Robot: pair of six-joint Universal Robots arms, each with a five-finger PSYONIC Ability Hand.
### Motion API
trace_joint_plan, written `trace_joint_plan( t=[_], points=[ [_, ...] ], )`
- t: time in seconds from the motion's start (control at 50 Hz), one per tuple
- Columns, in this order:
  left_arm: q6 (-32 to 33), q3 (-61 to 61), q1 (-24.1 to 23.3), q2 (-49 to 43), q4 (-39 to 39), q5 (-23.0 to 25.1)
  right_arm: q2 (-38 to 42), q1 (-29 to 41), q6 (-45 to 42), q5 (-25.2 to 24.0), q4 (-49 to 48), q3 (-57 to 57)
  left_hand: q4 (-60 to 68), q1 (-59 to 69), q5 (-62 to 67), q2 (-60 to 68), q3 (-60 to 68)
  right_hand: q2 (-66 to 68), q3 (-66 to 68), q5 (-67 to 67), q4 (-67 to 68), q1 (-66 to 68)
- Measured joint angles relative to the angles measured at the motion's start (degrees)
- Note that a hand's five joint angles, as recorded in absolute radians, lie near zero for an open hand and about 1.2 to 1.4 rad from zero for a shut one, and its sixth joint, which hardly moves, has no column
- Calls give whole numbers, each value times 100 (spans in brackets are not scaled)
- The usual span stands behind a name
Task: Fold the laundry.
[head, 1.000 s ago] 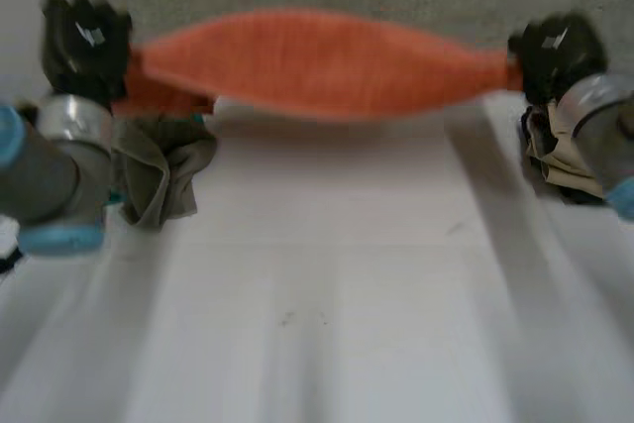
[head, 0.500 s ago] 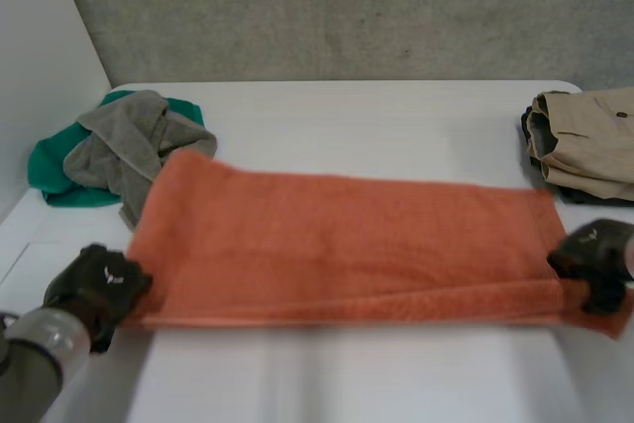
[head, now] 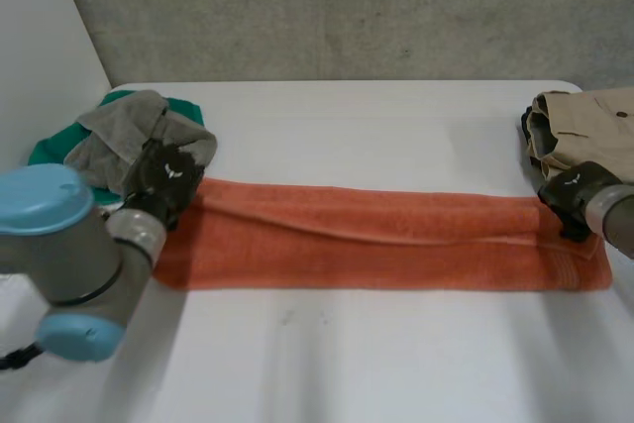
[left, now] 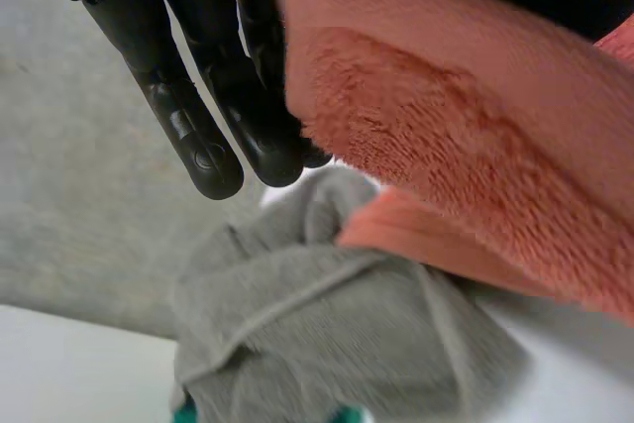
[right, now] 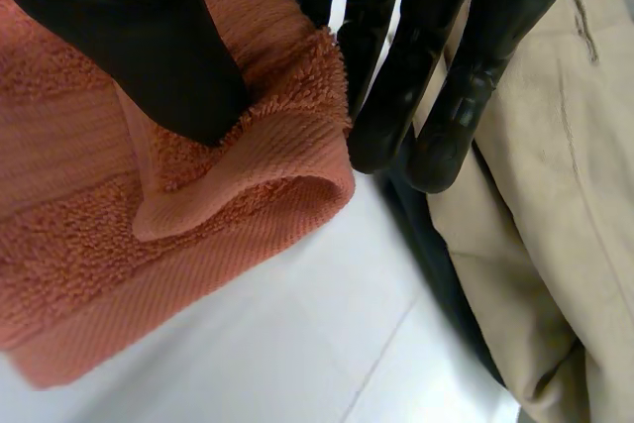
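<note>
Orange terry towel lies folded into a long narrow band across the middle of the head view. It rests flat on the white table and runs from centre left to centre right.

The left hand is at the far corner of the towel's left end. In its wrist view the straight fingers lie against one face of the lifted towel edge with the thumb on the other face, pinching it.

The right hand grasps the far corner at the right end (thumb pressed on top, fingers behind the curled hem).

A crumpled grey cloth over a green cloth sits at centre left, touching the towel's end. A folded beige garment lies at the right edge of the frame, just beyond the right hand.
</note>
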Motion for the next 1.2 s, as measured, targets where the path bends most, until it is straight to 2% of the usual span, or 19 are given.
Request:
trace_joint_plan(
  t=[0.06, 0.1, 0.14, 0.16, 0.2, 0.22, 0.24, 0.26, 0.28, 0.3, 0.32, 0.34, 0.5, 0.58, 0.7, 0.72, 0.9, 1.2],
  points=[
    [12, 474, -74, -471, 265, -37, 347, 89, -48, 298, -48, -368, 0, 0, 0, 0, 0, 0, 0, 0, 0, 0],
    [25, 800, -122, -770, 353, -80, 545, 148, -87, 476, -60, -593, 0, 0, 0, 0, 0, -476, -514, -437, -524, -379],
    [35, 1048, -160, -989, 388, -119, 695, 198, -114, 617, -69, -777, -245, -66, -167, -222, -226, -2060, -2086, -1915, -2107, -1849],
    [46, 1289, -202, -1197, 403, -162, 783, 230, -125, 702, -82, -894, -923, -607, -775, -884, -883, -3301, -3316, -3151, -3342, -2935],
    [56, 1509, -242, -1383, 399, -206, 879, 273, -128, 811, -105, -1040, -1701, -1339, -1515, -1664, -1627, -4235, -4338, -4199, -4347, -3590],
    [61, 1562, -252, -1425, 399, -219, 881, 282, -125, 826, -108, -1052, -1754, -1363, -1567, -1708, -1687, -4235, -4338, -4199, -4347, -3590],
    [70, 1620, -265, -1467, 400, -236, 871, 294, -120, 840, -117, -1062, -1754, -1363, -1567, -1708, -1687, -4692, -4895, -4764, -4937, -4001],
    [84, 1677, -281, -1502, 401, -258, 808, 333, -97, 875, -141, -1068, -3334, -3072, -3125, -3356, -3317, -4692, -4895, -4764, -4937, -4001],
    [97, 1719, -292, -1523, 403, -277, 768, 352, -83, 888, -151, -1059, -4277, -4109, -4063, -4274, -4116, -5215, -5428, -5232, -5408, -4426],
    [115, 1755, -307, -1538, 404, -304, 663, 387, -45, 904, -166, -1014, -4961, -4773, -4716, -4846, -4797, -5312, -5523, -5278, -5472, -4488],
    [122, 1763, -312, -1540, 405, -316, 612, 399, -27, 904, -171, -993, -4961, -4773, -4716, -4846, -4797, -5320, -5530, -5278, -5477, -4488],
    [134, 1770, -323, -1531, 408, -341, 436, 430, 36, 903, -183, -908, -5672, -5259, -5410, -5598, -5581, -5328, -5535, -5278, -5481, -4488],
    [129, 1572, -322, -1216, 410, -413, -487, 496, 318, 723, -181, -352, -5730, -5259, -5443, -5678, -5644, -5400, -5612, -5278, -5481, -4488],
    [86, 1282, -314, -931, 406, -403, -1001, 468, 455, 322, -126, 148, -5730, -5259, -5443, -5678, -5645, -5421, -5613, -5278, -5481, -4489],
    [71, 1083, -331, -836, 405, -391, -1205, 412, 587, -90, -84, 487, -5730, -5259, -5443, -5678, -5645, -5421, -5613, -5279, -5481, -4489],
    [69, 997, -348, -818, 406, -385, -1255, 364, 648, -309, -72, 634, -5730, -5259, -5443, -5678, -5643, -5421, -5613, -5279, -5481, -4489],
    [71, 850, -472, -852, 414, -366, -810, 18, 510, -914, -502, 999, -5730, -5259, -5443, -5678, -5645, -5422, -5613, -5279, -5481, -4489],
    [71, 850, -462, -856, 415, -354, 142, 34, 5, -864, -1778, 539, -5730, -5259, -5443, -5678, -5646, -5421, -5613, -5279, -5481, -4489]
  ],
)
